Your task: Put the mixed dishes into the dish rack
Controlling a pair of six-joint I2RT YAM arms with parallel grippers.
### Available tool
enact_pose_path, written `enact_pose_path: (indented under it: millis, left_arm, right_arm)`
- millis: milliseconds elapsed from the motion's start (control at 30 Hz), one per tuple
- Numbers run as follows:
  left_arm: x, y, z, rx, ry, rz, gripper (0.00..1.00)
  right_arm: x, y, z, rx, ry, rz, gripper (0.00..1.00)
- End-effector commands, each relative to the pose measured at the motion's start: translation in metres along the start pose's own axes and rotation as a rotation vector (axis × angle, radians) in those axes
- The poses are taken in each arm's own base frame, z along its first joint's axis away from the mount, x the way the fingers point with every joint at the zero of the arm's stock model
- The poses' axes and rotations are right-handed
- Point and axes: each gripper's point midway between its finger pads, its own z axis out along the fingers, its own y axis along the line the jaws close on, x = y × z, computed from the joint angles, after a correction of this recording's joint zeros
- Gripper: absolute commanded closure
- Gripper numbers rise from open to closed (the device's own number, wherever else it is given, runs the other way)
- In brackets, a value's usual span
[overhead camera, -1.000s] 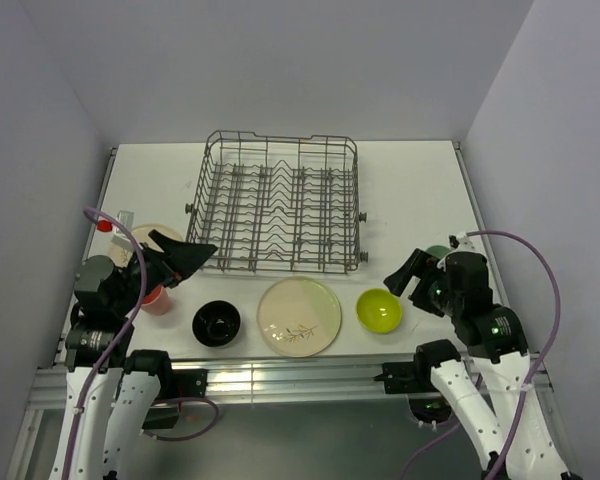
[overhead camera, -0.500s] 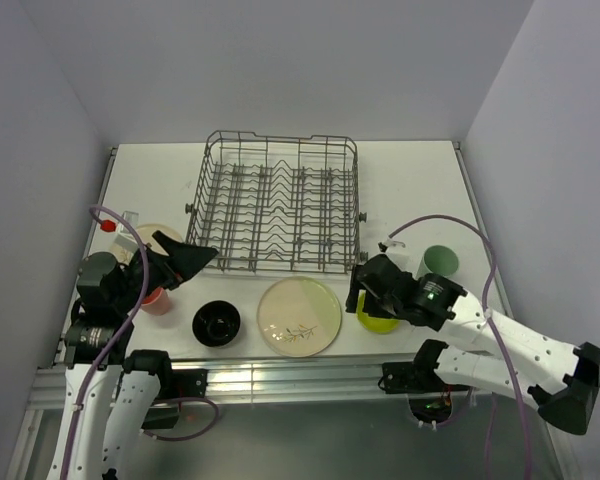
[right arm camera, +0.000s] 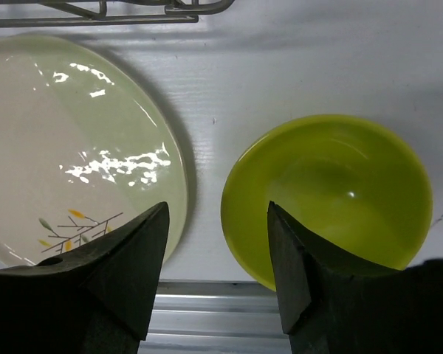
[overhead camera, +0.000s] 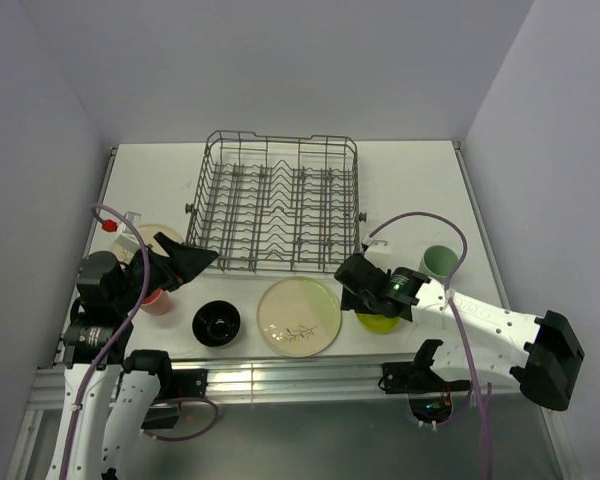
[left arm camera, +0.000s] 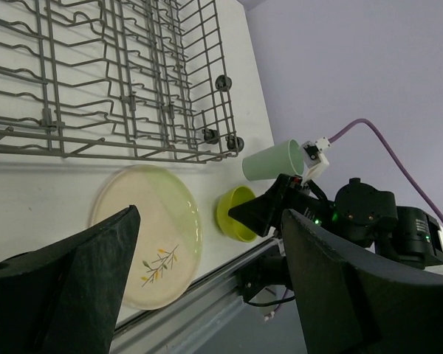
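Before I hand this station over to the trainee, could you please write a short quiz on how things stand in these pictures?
1. True or false: the dish rack already holds a dish.
2. The right gripper hangs above: A, the rack's middle; B, the gap between the leaf plate and the lime-green bowl; C, the black bowl.
3. Fill in: the right gripper's fingers stand ____, with nothing between them.
Key: 1 false; 2 B; 3 open.
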Motion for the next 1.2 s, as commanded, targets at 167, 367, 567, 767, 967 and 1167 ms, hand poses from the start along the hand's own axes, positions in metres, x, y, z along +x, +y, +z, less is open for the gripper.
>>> enact_pose_path:
  millis: [167,367,567,767,967,1167]
  left_arm:
    - [-0.007,-0.02,-0.008,0.045,-0.001,0.065,0.18]
    - [-0.004,-0.018,-0.004,0.048,0.026,0.056,0.2]
    - [-0.01,-0.013,0.005,0.013,0.052,0.074,0.21]
    - [-0.016,-0.015,0.014,-0.006,0.077,0.076,0.18]
    - [-0.007,-0.027,0.019,0.018,0.121,0.091,0.16]
    - [0.008,-0.041,0.031,0.061,0.17,0.094,0.13]
  right_arm:
    - [0.002,0.004,0.019,0.01,-0.028,-0.008,0.38]
    - [0.005,0.005,0.022,0.005,-0.023,-0.009,0.44]
    - [0.011,0.006,0.029,0.01,-0.002,-0.02,0.5]
    - [0.016,0.008,0.037,-0.004,0.003,-0.018,0.72]
    - [0.016,0.012,0.037,-0.002,0.012,-0.025,0.94]
    - [0.003,0.021,0.01,-0.022,-0.042,-0.014,1.0]
